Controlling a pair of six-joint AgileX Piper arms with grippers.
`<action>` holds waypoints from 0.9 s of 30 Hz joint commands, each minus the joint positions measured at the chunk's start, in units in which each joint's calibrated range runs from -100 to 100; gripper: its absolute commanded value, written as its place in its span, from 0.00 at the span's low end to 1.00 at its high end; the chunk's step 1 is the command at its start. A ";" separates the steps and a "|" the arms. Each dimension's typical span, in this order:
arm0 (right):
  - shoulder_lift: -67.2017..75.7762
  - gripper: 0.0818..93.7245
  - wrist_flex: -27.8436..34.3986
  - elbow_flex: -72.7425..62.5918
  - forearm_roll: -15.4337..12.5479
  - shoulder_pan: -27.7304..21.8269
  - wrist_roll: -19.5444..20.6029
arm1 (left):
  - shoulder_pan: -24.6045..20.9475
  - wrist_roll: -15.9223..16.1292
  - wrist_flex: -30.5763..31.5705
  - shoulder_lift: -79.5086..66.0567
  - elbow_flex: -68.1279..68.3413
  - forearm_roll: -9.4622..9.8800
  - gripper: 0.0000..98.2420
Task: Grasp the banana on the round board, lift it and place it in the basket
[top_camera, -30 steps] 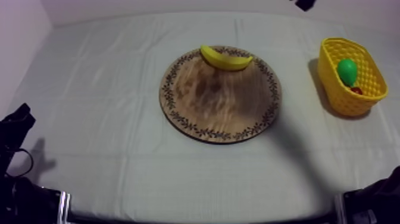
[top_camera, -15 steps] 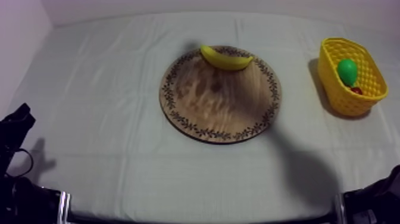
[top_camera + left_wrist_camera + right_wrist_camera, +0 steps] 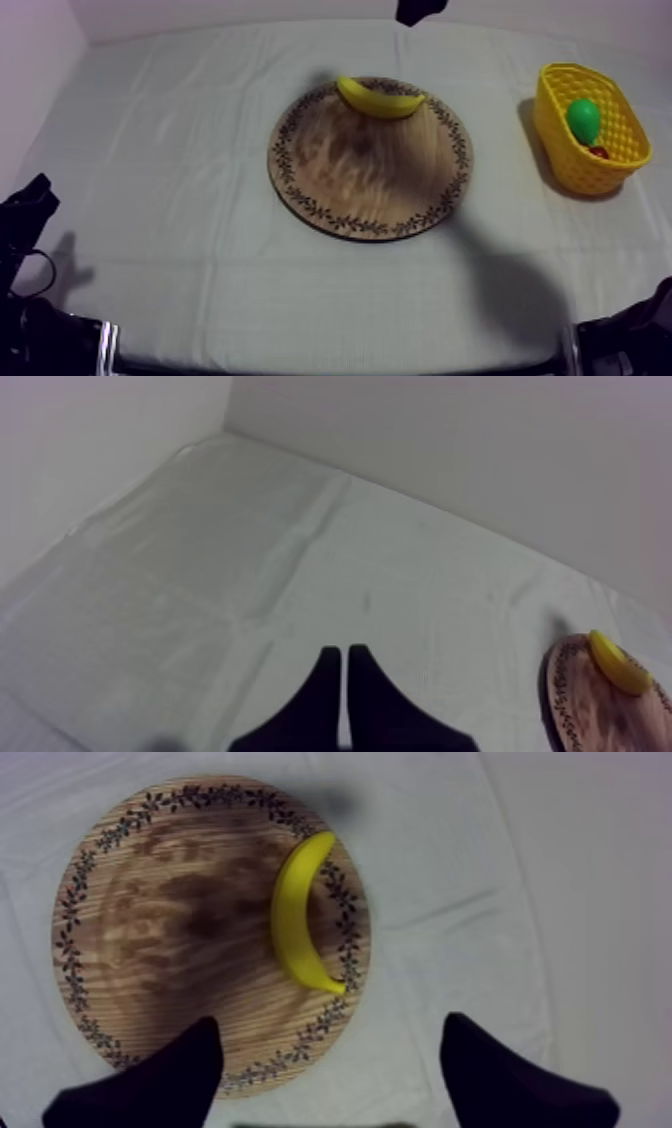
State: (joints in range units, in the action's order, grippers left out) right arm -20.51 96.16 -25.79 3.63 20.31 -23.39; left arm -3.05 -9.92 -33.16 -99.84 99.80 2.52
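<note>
A yellow banana (image 3: 380,99) lies on the far rim of the round wooden board (image 3: 370,190), with nothing touching it. The yellow basket (image 3: 560,150) stands at the right and holds a green pear (image 3: 583,118) and a small red fruit (image 3: 599,152). My right gripper (image 3: 335,1072) hangs high over the board (image 3: 170,922), open, its fingers wide apart just short of the banana (image 3: 298,917). A black part of the right arm (image 3: 420,10) shows at the far edge. My left gripper (image 3: 342,676) is shut, resting low at the left (image 3: 30,205), with the banana (image 3: 618,664) far off.
The board sits mid-table on the grey-white cloth. A wall runs along the far side and another along the left. A wide strip of bare cloth (image 3: 500,150) separates board and basket.
The black part of the right arm has moved left along the far edge, from above the basket side to above the board. Banana, board and left arm have not moved.
</note>
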 commanded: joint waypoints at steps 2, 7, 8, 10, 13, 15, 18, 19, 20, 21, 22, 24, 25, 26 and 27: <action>0.15 0.84 -0.14 0.22 0.13 -0.01 0.15 | -0.02 0.02 0.01 0.02 -0.02 0.00 0.00; -0.78 0.89 -0.95 1.21 0.56 0.18 0.44 | -0.02 0.03 0.01 0.02 -0.02 0.00 0.00; -1.14 0.89 -1.18 1.70 0.60 0.30 0.46 | -0.02 0.03 0.01 0.02 -0.02 0.00 0.00; -2.05 0.88 -1.83 2.97 0.58 0.54 0.42 | -0.02 0.03 0.01 0.02 -0.02 0.00 0.00; -3.93 0.88 -3.39 5.30 0.56 1.07 0.41 | -0.02 0.03 0.01 0.02 -0.02 0.00 0.00; -5.47 0.87 -4.62 6.67 0.55 1.40 0.54 | -0.02 0.03 0.01 0.02 -0.02 0.00 0.00; -8.09 0.87 -6.24 7.72 0.51 1.74 0.82 | -0.02 0.03 0.01 0.02 -0.02 0.00 0.00; -9.01 0.87 -6.74 7.89 0.54 1.81 0.92 | -0.02 0.03 0.01 0.02 -0.02 0.00 0.00; -9.96 0.87 -7.22 8.01 0.57 1.88 1.00 | -0.02 0.03 0.01 0.02 -0.02 0.00 0.00; -10.93 0.87 -7.65 8.02 0.60 1.93 1.06 | -0.02 0.03 0.01 0.02 -0.02 0.00 0.00; -11.89 0.87 -8.03 7.93 0.64 1.97 1.11 | -0.02 0.03 0.01 0.02 -0.02 0.00 0.00; -13.78 0.87 -8.77 7.55 0.77 2.01 1.23 | -0.02 0.03 0.01 0.02 -0.02 0.00 0.00; -14.70 0.86 -9.13 7.30 0.83 2.02 1.29 | -0.02 0.03 0.01 0.02 -0.02 0.00 0.00; -15.60 0.86 -9.47 7.10 0.91 2.01 1.35 | -0.02 0.03 0.01 0.02 -0.02 0.00 0.00; -16.48 0.86 -9.83 6.88 1.00 2.00 1.42 | -0.02 0.03 0.01 0.02 -0.02 0.00 0.00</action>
State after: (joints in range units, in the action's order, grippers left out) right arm -35.80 86.31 -18.74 4.44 22.32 -22.02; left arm -3.05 -9.90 -33.16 -99.84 99.80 2.52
